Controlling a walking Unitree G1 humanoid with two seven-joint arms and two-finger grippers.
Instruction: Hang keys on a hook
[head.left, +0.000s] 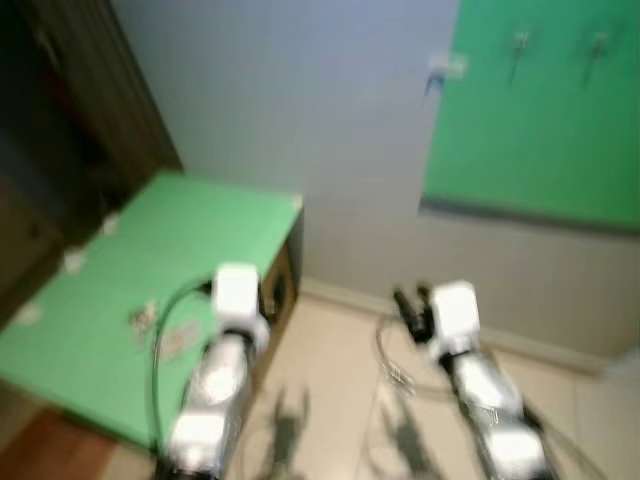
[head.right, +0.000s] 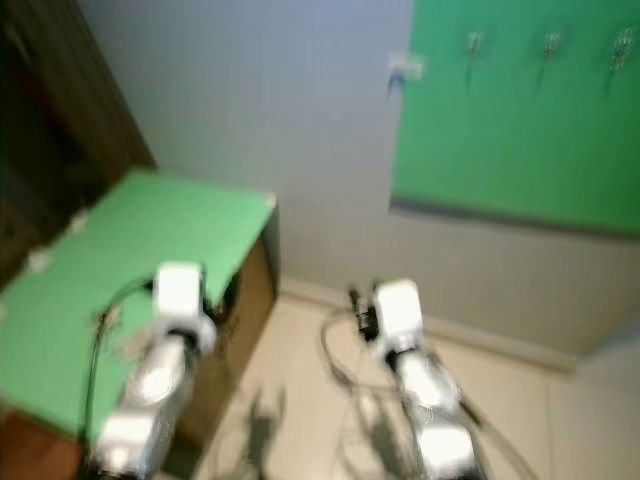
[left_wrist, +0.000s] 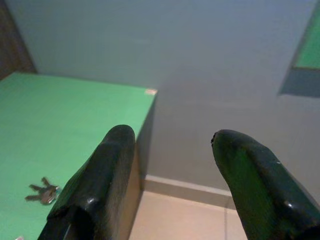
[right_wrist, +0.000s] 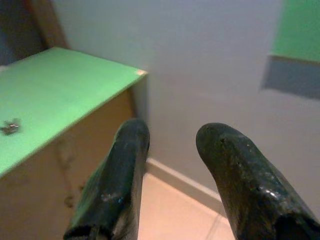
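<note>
Left jaws (left_wrist: 170, 150) spread, keys (left_wrist: 44, 192) lying apart on green tabletop (left_wrist: 75, 115)

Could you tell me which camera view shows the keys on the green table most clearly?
The left wrist view: the keys lie sharp on the green table, beyond the open left gripper. The right wrist view shows them small at its edge; the blurred left eye view shows a pale smudge.

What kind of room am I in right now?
Probably a home entryway or hall corner: a low cabinet with a green top holding keys, hooks on a green wall board, tiled floor.
</note>
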